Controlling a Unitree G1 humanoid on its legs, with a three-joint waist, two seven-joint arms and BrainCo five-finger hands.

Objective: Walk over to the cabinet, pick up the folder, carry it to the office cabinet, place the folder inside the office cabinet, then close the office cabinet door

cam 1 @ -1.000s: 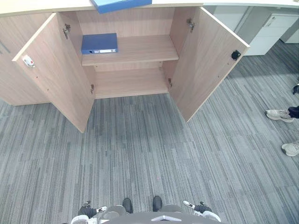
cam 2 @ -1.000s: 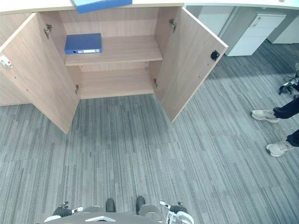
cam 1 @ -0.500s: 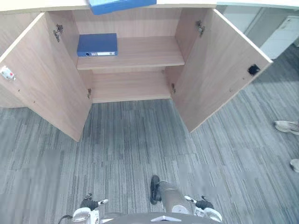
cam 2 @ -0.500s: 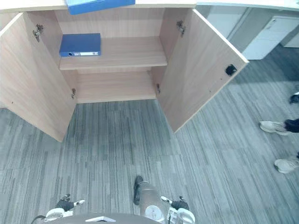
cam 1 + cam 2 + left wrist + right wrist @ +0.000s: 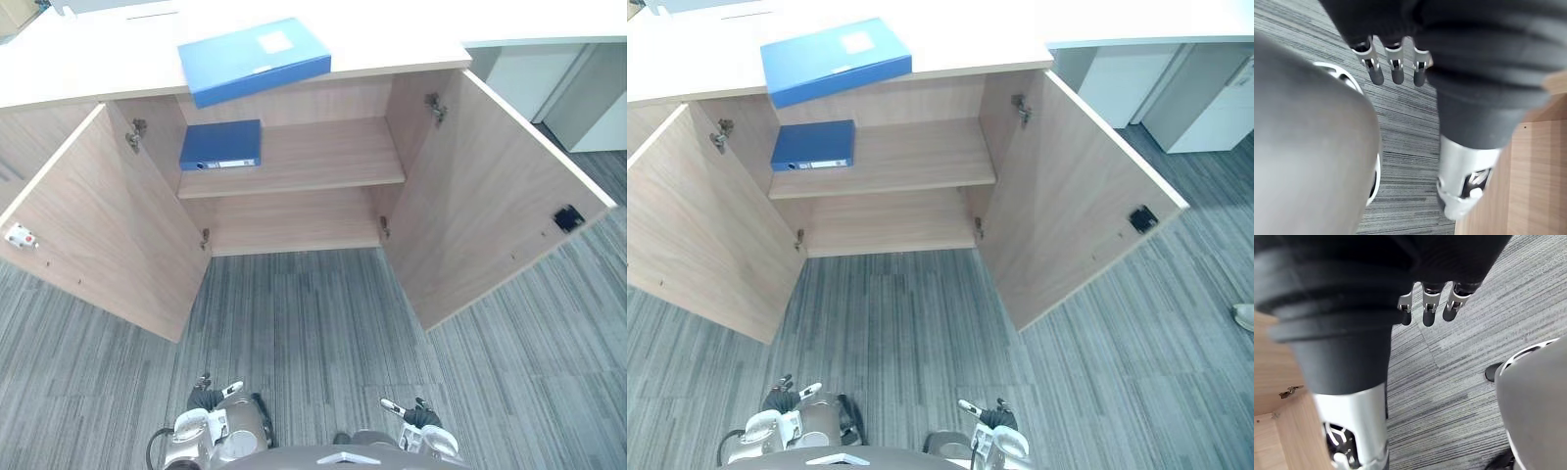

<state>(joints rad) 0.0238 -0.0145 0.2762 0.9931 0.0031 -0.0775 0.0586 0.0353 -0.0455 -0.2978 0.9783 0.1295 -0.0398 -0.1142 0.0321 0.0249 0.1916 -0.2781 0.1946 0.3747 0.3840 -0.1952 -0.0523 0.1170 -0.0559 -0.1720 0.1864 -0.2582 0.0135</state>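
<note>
Light-blue folder [image 5: 253, 59] flat on the white desk [image 5: 392, 29], overhanging its front edge above the open cabinet [image 5: 294, 211], darker blue binder [image 5: 221, 145] at the left of the upper shelf [image 5: 323, 157], both doors [image 5: 108, 235] swung wide, left hand [image 5: 1397, 68] and right hand [image 5: 1428, 308] low over the carpet [image 5: 313, 333], fingers apparently loose and straight, empty.

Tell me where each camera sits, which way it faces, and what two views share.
Left eye view: on the head, facing down at the open cabinet; left hand and right hand at the bottom edge.
Right eye view: beside it, same scene; light blue folder on top, dark blue folder on the upper shelf.
Left wrist view: along the left hand, fingers relaxed, toward carpet and a wooden panel.
Right wrist view: likewise along the right hand.
Both wrist views share carpet and wood.
</note>
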